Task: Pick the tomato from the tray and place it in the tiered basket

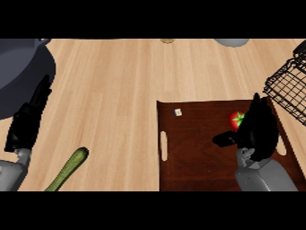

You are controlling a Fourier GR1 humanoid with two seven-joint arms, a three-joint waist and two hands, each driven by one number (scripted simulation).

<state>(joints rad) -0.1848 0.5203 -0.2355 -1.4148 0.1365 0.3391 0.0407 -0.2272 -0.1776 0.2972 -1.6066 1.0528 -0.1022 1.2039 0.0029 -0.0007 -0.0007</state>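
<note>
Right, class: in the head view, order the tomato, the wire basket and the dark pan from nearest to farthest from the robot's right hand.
From the right hand:
1. Tomato, on the tray, just at its left.
2. Wire basket, up at the right edge.
3. Dark pan, far across at the upper left.

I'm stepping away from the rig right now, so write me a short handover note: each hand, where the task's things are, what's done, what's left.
Right hand: open, fingers straight, over the dark brown wooden tray, right beside the small red tomato with green stem; not grasped.
Left hand: open, resting at the left by the large dark grey pan.
Tomato lies on the tray. Black wire tiered basket stands at the right edge, apart from the tray.
Done: approach only.
Left: grasp the tomato, lift it, place it in the basket.
</note>
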